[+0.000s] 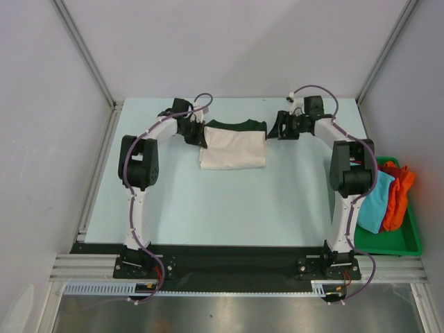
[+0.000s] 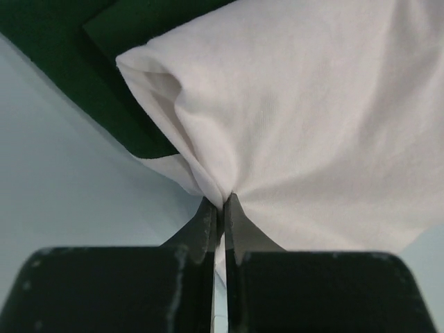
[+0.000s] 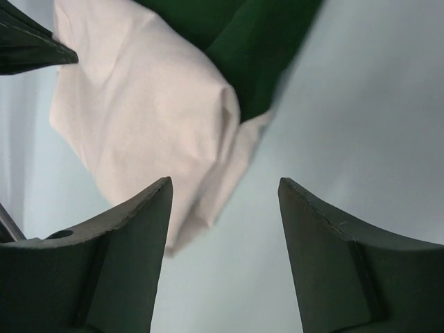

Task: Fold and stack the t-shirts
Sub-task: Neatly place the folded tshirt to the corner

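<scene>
Tightly, the left jaws pinch one edge of the cream-white t-shirt (image 2: 312, 104).

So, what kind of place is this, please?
Probably a robot test cell in a laboratory, not a home. Plain white panels on metal framing enclose a pale table, a left arm and a right arm are bolted at its near edge, and a green bin holds coloured clothes.

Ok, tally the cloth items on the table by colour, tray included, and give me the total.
white and dark green shirt: 1
teal cloth: 1, in the tray
orange cloth: 1, in the tray
Total: 3 visible; the bunched tray pile could hide more.
</scene>
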You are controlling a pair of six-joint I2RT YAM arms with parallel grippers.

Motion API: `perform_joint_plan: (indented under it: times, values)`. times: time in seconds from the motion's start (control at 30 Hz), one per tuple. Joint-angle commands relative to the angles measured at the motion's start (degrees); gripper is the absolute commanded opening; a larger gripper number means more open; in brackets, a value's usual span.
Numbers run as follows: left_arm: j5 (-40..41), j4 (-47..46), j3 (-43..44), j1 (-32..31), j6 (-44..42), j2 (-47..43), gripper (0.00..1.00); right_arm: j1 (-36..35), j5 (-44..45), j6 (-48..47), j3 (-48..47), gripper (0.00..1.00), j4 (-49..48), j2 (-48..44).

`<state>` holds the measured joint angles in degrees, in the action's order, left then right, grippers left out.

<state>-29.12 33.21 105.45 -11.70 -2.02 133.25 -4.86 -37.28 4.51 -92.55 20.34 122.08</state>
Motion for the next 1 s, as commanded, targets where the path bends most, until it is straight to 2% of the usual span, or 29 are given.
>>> perform_joint_plan:
  times: [0.0, 0.37, 0.63, 0.8, 0.97]
  values:
    - [15.31, 4.05, -1.02, 2.65, -11.75, -5.01, 0.00, 2.93, 0.28, -2.49, 0.79, 0.68, -0.47, -8.26]
    - [41.49, -2.00, -5.87, 7.48, -23.28, -8.71, 0.00, 4.42, -2.80, -3.11, 2.99, 0.68, -0.47, -12.48]
    - [48.01, -5.60, -3.85, 13.53, -26.45, -7.48, 0.00, 6.53, -2.89, -1.88, 3.34, 0.68, -1.70, -12.22]
    - [50.83, -8.60, -0.35, 18.28, -29.53, -4.94, 0.00, 5.13, -1.75, -1.88, 3.08, 0.69, -1.71, -12.83]
    - [52.41, -11.41, 5.20, 20.40, -32.42, -0.20, 0.00, 3.02, -0.25, -2.93, 2.55, 0.69, -0.74, -13.27]
